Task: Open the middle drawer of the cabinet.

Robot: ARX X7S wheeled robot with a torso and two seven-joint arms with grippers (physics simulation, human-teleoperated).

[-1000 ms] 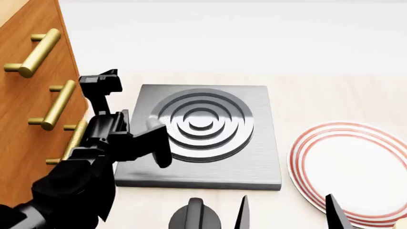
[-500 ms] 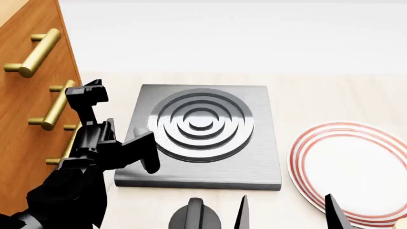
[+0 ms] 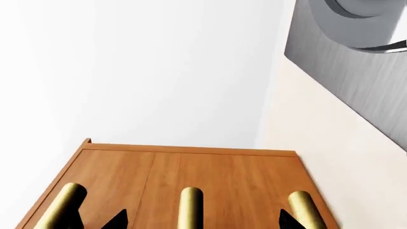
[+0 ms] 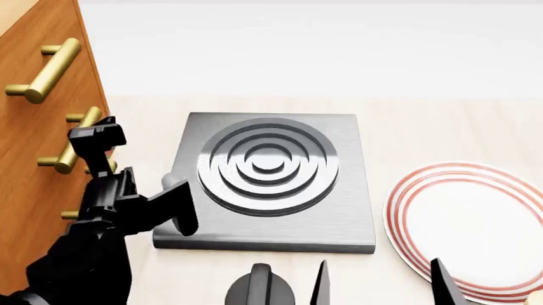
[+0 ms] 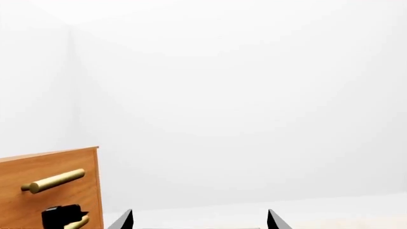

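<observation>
1. The cabinet (image 4: 38,146) stands at the head view's left edge, orange-brown wood, with its front face turned toward the left arm. Three brass bar handles are stacked on that front. It rests on the pale surface (image 4: 407,127).
2. The middle drawer (image 4: 34,136) is the second of the three fronts. The seams between the fronts are hard to make out in the head view. Its brass handle (image 4: 78,141) has its long axis running along the drawer front, held off the wood on two short posts. In the left wrist view the three bars show lengthwise, side by side in a row, with the middle handle centred.
3. The left arm comes up from the lower left of the head view, forearm angled toward the cabinet front. The left claw (image 4: 95,141) sits at the middle handle, overlapping its near end. Contact cannot be confirmed.
4. Left claw state: in the left wrist view two dark fingertips (image 3: 117,220) flank the middle bar with clear gaps on either side, so it is spread wide and grips nothing.
5. The right claw (image 4: 378,286) is low at the bottom edge of the head view, well apart from the cabinet. Its two dark tips are set wide, with nothing between them.
6. A grey square plate with concentric rings (image 4: 267,178) lies beside the cabinet. A red-rimmed white plate (image 4: 467,225) lies to the right.
</observation>
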